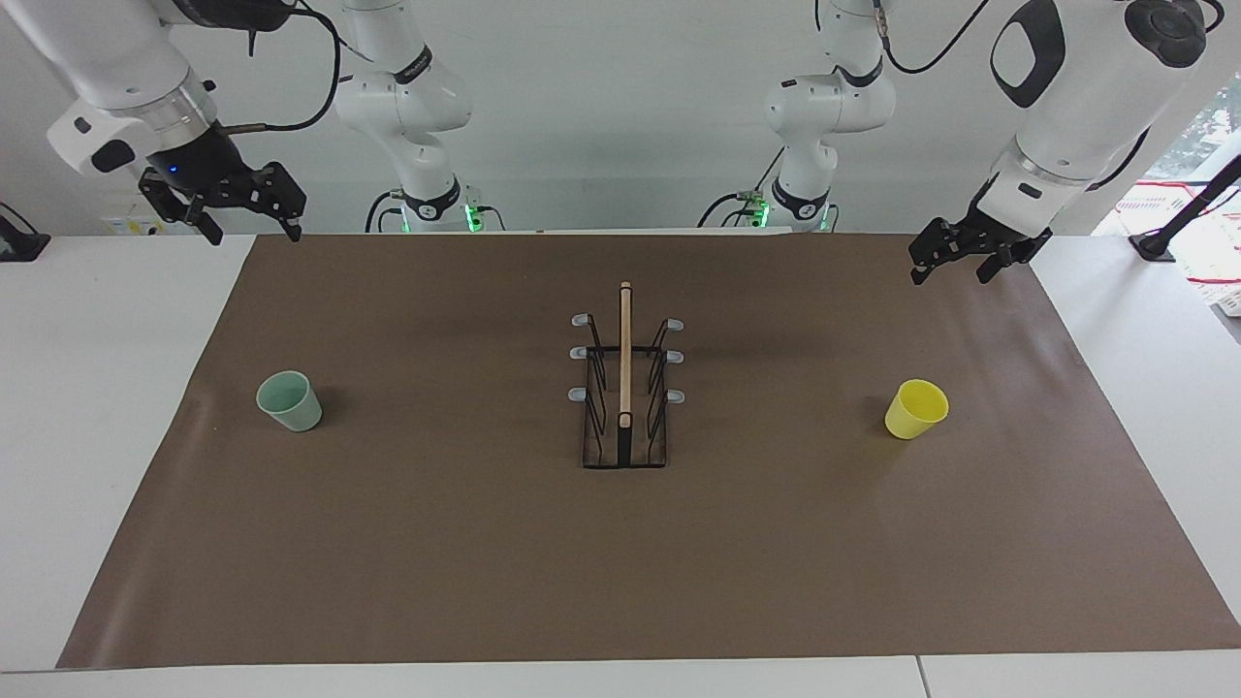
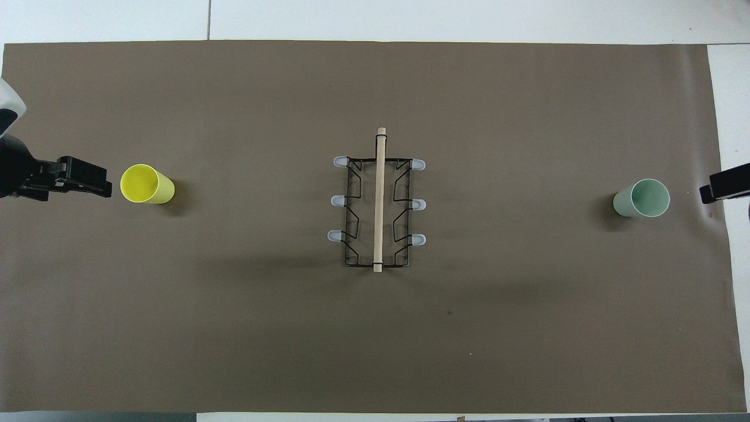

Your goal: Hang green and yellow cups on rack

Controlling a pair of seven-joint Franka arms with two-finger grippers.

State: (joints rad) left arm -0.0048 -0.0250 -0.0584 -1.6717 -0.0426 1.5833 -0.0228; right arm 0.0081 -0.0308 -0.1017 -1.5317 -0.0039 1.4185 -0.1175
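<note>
Brown mat (image 1: 620,562), rack (image 1: 625,388) between green cup (image 1: 289,400), yellow cup (image 1: 915,408), both upright

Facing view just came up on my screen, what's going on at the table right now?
Nothing is being handled yet. The green cup stands upright on the brown mat toward the right arm's end, and the yellow cup stands toward the left arm's end. The rack sits between them in the middle, all its prongs bare. The right gripper and the left gripper both hang open and empty above their own corners of the mat, neither touching a cup.
</note>
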